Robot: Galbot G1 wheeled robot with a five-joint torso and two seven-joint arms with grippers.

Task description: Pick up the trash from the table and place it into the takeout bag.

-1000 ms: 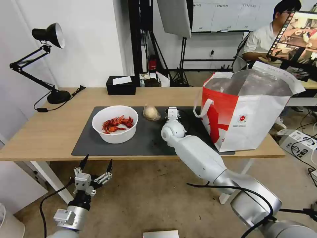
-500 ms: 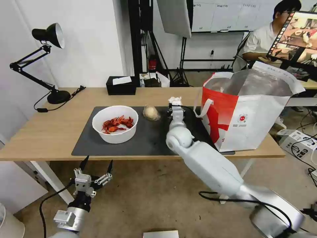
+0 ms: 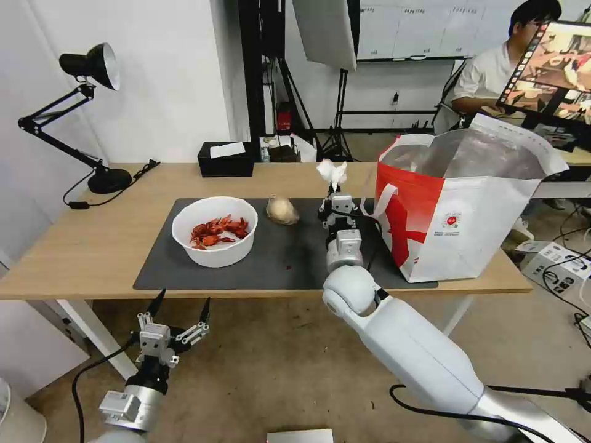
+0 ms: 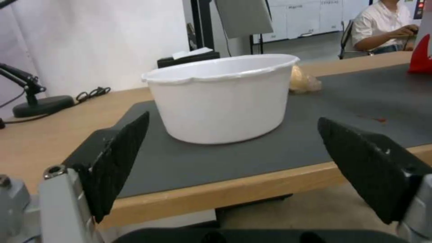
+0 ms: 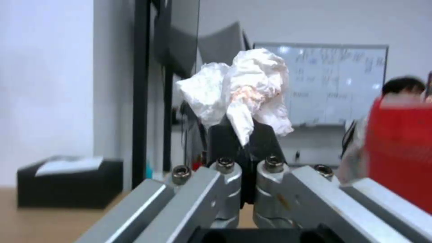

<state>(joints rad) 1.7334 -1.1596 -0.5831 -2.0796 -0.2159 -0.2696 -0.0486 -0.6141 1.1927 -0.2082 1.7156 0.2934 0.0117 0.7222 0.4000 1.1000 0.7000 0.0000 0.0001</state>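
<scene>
Across the table (image 3: 92, 246), the mat (image 3: 271, 258) carries a white bowl (image 3: 214, 231) of red crayfish shells; at its three o'clock the takeout bag (image 3: 468, 209) stands upright, mouth agape. Between them the right gripper (image 3: 333, 187) pinches the crumpled tissue (image 3: 331, 171) aloft, pointing upward. Below the table edge, the left gripper (image 3: 178, 307) is spread wide.

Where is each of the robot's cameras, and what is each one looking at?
Head view: high on the robot, looking down at the table; both arms show, the right gripper lifting the crumpled tissue beside the takeout bag.
Left wrist view: low at the table's front edge, facing the white bowl between the left gripper's open jaws.
Right wrist view: behind the right gripper's shut jaws, facing the tissue.
Shared: the black tissue box shows in all three.
</scene>
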